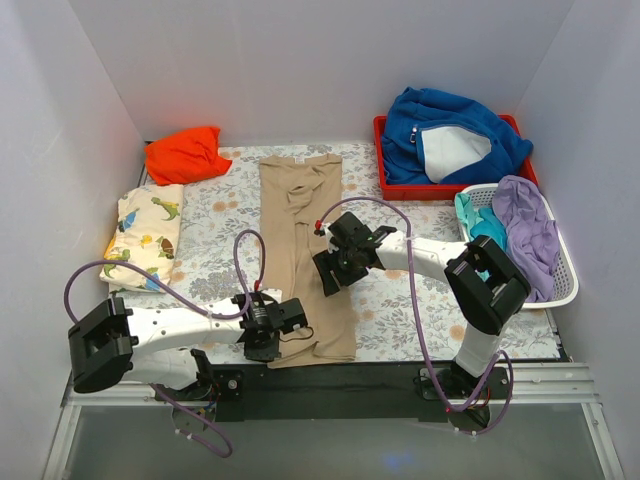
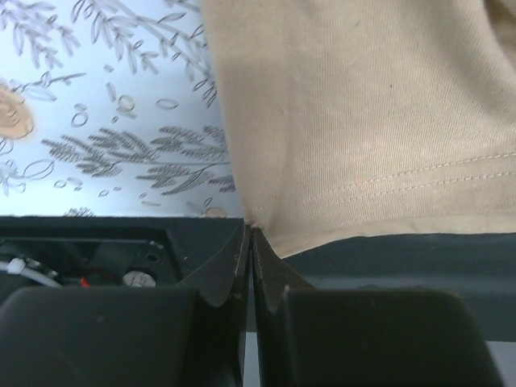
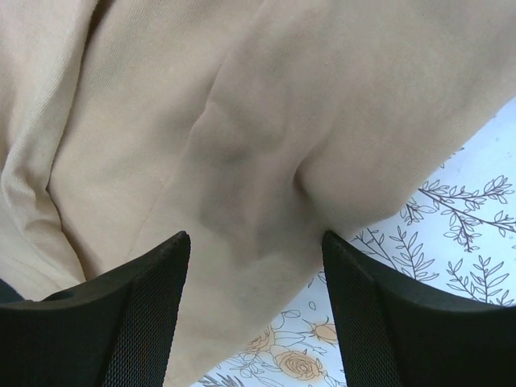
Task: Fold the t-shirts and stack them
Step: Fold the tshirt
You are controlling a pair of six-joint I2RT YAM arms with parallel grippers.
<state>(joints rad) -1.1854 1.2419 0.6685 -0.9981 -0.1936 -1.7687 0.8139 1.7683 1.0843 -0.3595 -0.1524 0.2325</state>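
Tan t-shirt (image 1: 305,250) is lying as a long narrow strip down the middle of the desk (image 1: 215,215), running from the far edge to the near edge, with its hem hanging just over the near edge. Left end effector (image 1: 264,330) is sitting at the near-left corner of that hem. In the left wrist view its fingers are pressing together and pinching the corner of the cloth (image 2: 248,230). Right end effector (image 1: 330,272) is hovering over the right side of the tan t-shirt, about halfway along the strip. Its fingers are spreading wide apart above a soft wrinkle in the fabric (image 3: 254,238) and gripping nothing.

Cream dinosaur t-shirt (image 1: 148,238) is lying folded along the left edge, well apart from the tan one. Orange t-shirt (image 1: 183,153) is sitting bunched in the far left corner, just beyond the cream dinosaur t-shirt.

Red tray (image 1: 415,190) is sitting in the far right corner, holding a blue fleece (image 1: 450,130) with grey lining showing. White basket (image 1: 572,280) is standing along the right edge, just near of the tray, holding purple cloth (image 1: 530,225) and teal cloth (image 1: 480,225).
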